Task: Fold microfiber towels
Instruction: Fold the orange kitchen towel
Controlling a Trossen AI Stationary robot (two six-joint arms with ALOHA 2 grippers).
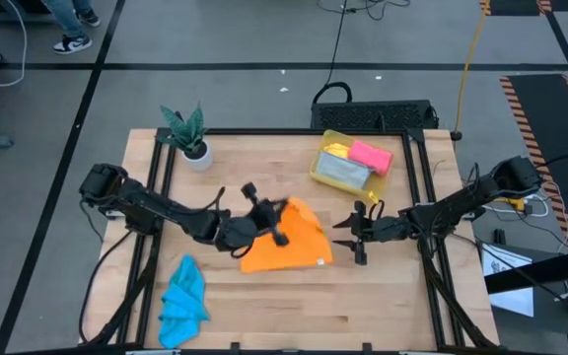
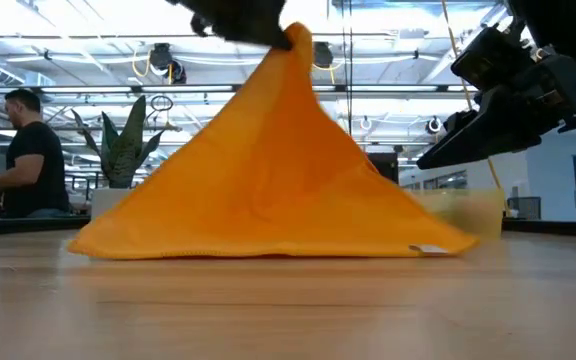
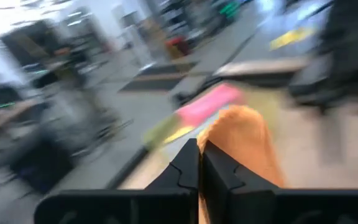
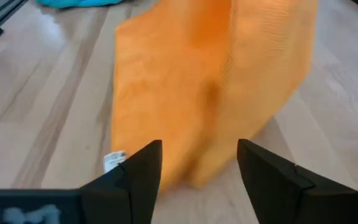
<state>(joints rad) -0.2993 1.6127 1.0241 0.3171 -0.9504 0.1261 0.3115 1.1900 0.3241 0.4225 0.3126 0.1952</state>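
An orange microfiber towel [image 1: 299,248] stands in the middle of the table, pulled up into a tent shape [image 2: 278,170], and its lower edge lies on the wood. My left gripper [image 1: 276,219] is shut at the towel's peak. To the towel's right, my right gripper [image 4: 197,162] is open and faces the cloth without touching it. A blue towel [image 1: 182,301] lies crumpled near the front left. Pink [image 1: 371,156], grey [image 1: 343,173] and yellow [image 1: 335,150] towels lie in a yellow bin. My left gripper pinches a bunched bit of the orange towel at its peak [image 3: 213,140] between its two shut fingers. The fingers reach in about level from the table's left side. The cloth hangs down from them in a taut cone, with its bottom edge [image 2: 268,250] on the table. I cannot tell whether one layer or several are held.
The translucent yellow bin [image 1: 321,163] stands at the back right of the table. A potted plant [image 1: 190,138] stands at the back left. Bare wood lies in front of the orange towel. A person [image 2: 33,160] sits in the room beyond the table.
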